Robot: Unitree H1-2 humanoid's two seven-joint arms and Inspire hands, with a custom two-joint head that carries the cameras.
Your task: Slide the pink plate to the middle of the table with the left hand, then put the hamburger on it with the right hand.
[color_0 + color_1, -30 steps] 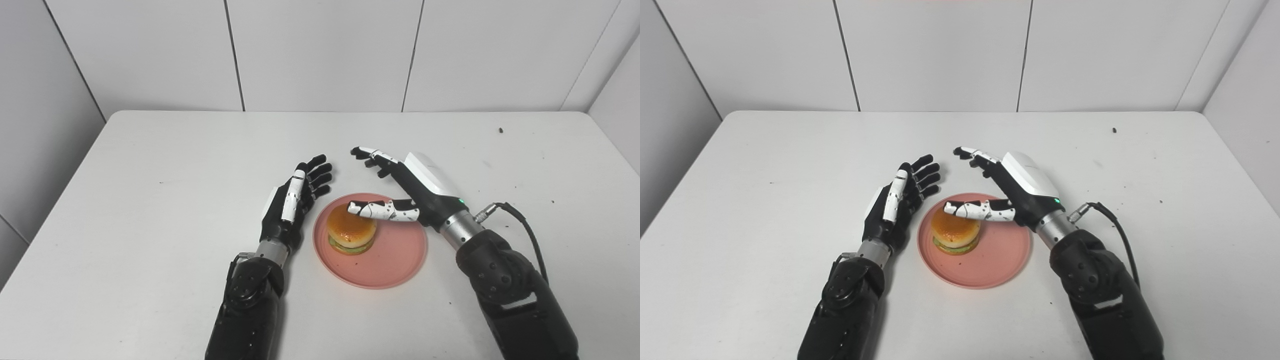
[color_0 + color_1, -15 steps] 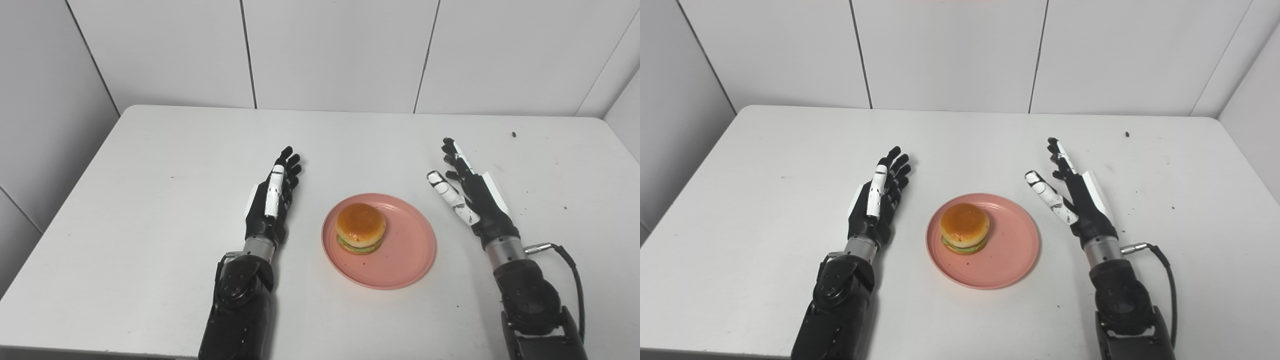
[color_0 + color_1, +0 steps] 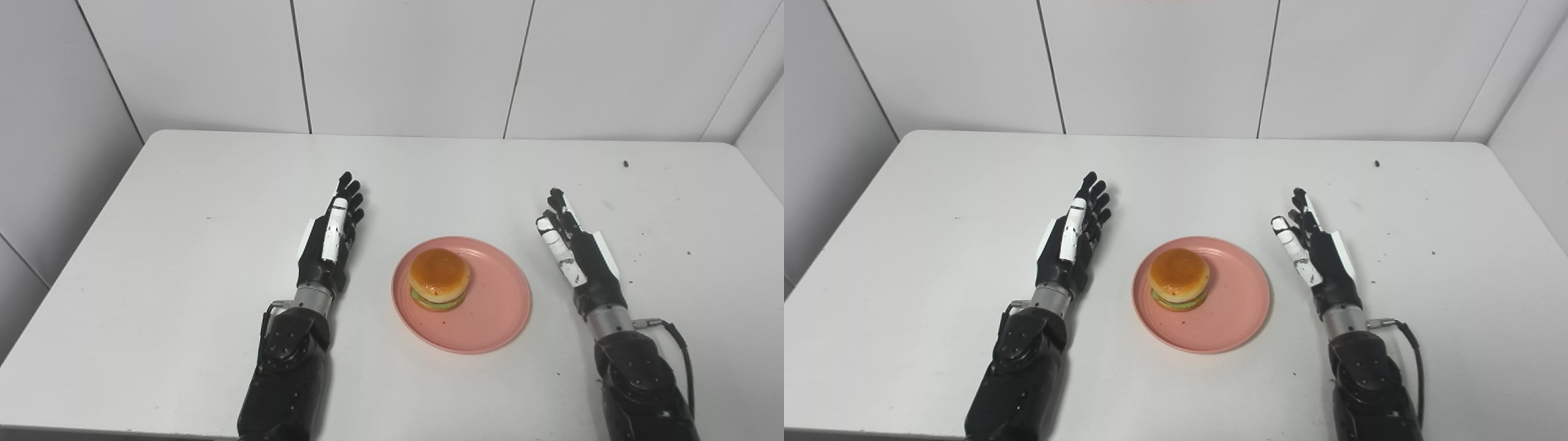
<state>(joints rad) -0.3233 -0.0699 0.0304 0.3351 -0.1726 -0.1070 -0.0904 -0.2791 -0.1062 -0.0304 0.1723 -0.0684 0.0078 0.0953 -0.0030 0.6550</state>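
The pink plate (image 3: 484,318) is round with a low raised rim, sitting flat near the middle of the tabletop (image 3: 184,202). The hamburger (image 3: 439,279) sits upright on it, shifted toward the plate's left-back part: shiny golden-brown bun on top, green lettuce peeking out underneath. The rest of the plate's surface is bare.

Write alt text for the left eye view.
A hamburger sits on a pink plate near the middle of a white table. The robot's left hand and right hand are open, one on each side of the plate, touching neither.
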